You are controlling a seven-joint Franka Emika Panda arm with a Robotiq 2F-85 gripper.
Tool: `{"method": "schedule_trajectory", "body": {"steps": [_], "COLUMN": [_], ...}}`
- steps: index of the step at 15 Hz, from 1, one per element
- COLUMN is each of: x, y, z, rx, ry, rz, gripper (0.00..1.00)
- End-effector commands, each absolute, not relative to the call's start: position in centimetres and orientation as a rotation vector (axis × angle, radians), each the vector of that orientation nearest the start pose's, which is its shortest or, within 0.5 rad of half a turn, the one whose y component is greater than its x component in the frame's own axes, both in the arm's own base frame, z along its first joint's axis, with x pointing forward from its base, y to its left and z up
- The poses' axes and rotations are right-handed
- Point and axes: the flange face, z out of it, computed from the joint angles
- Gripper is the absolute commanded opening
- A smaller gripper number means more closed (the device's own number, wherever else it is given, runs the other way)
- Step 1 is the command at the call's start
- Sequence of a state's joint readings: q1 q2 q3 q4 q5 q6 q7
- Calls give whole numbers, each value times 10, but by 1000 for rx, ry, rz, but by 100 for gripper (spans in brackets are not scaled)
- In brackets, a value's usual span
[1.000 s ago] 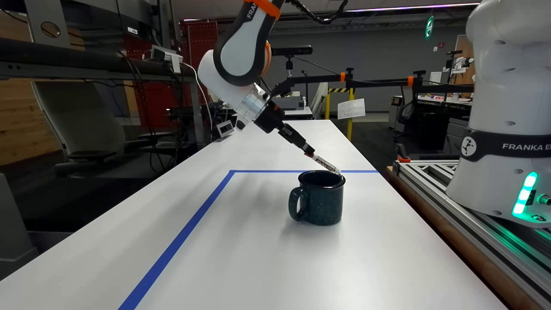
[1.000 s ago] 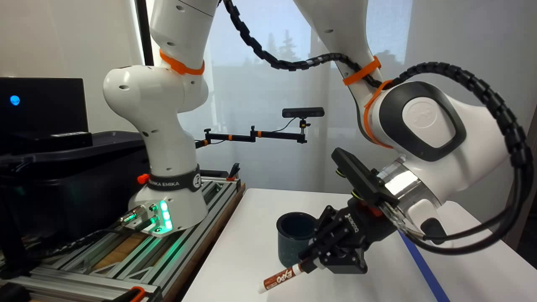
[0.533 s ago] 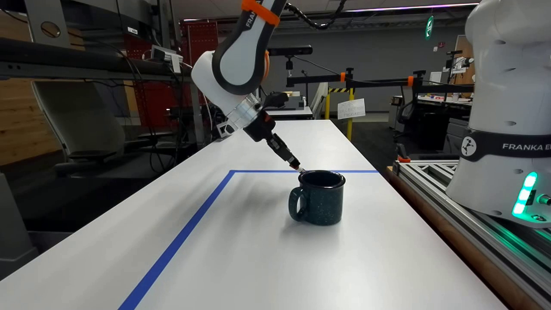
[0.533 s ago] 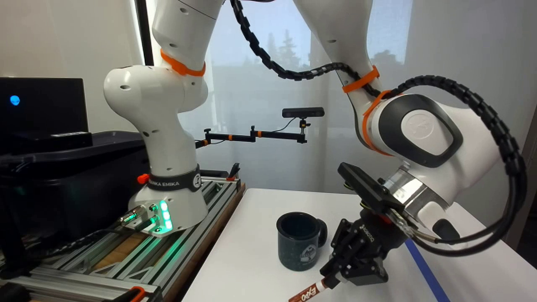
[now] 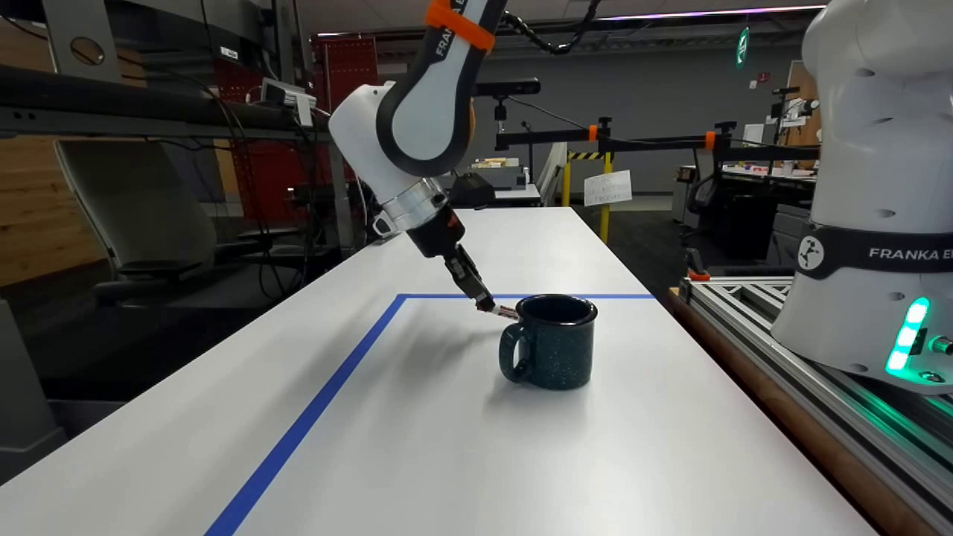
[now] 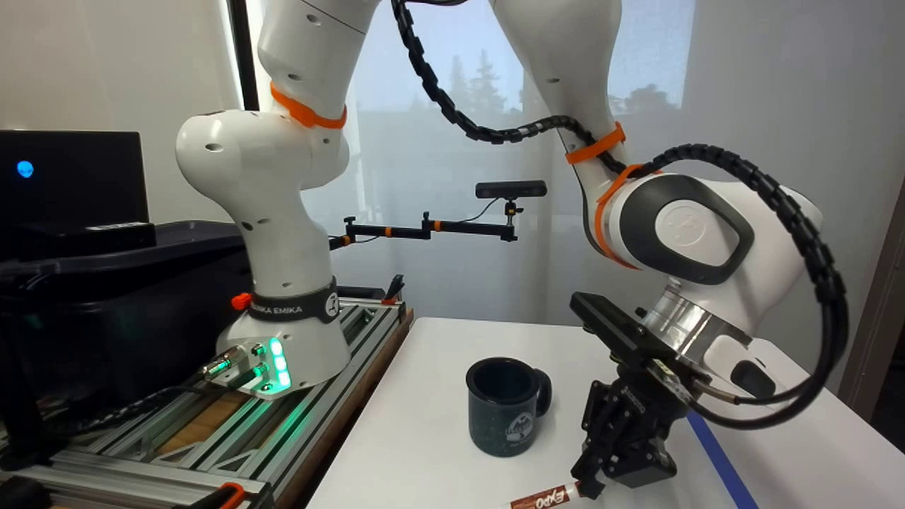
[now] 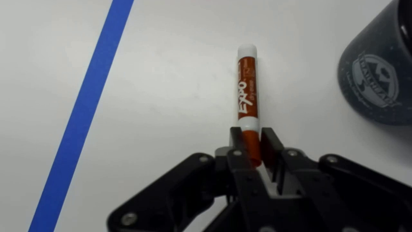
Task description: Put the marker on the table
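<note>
Pinching an Expo dry-erase marker (image 7: 248, 87) by its orange-red cap (image 7: 252, 145) with the black Robotiq gripper (image 7: 252, 135), so yeah, clamping with the fingers (image 7: 237, 141) snug on both sides of that cap in the wrist view. Rocking a reddish-brown label on the marker, btw, with white EXPO lettering running lengthwise, plus showing a white collar next to the cap and a rounded white end pointing away from the gripper. Showing the marker between the blue tape line (image 7: 81, 119) and the mug (image 7: 370, 80) in the wrist view, and hiding its far end behind the mug in an exterior view. Touching the white table (image 5: 417, 461) or floating just over it? Not being able to tell, honestly.

Arching the Franka Panda arm (image 6: 693, 226) out over the table, bending at the wrist and slanting the gripper diagonally downward with the fingers lowest. Hanging the fingers low, near the mug on its handle side and apart from it in both exterior views.

Seeing the mug standing upright, speckled dark teal and sporting a white TRAILHEAD logo. Further out, spotting the robot base (image 6: 304, 350) glowing green on the metal-railed bench (image 6: 322, 406) beside the table.
</note>
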State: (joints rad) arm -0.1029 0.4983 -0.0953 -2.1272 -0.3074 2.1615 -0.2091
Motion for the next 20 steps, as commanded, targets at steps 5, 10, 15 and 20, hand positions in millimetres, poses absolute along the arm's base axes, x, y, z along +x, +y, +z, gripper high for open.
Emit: {"method": "schedule_trajectory", "body": {"steps": [5,10,15,20], "x": [499,495,494,486], "y": [-101,-99,-99,-98], "z": [137,136,149,202], "rx": [-3232,-3239,-3230,-3154], "ry": [-474,-495,-516,-516], "rz": [537,431,376,341], "gripper": [5,5,51,89]}}
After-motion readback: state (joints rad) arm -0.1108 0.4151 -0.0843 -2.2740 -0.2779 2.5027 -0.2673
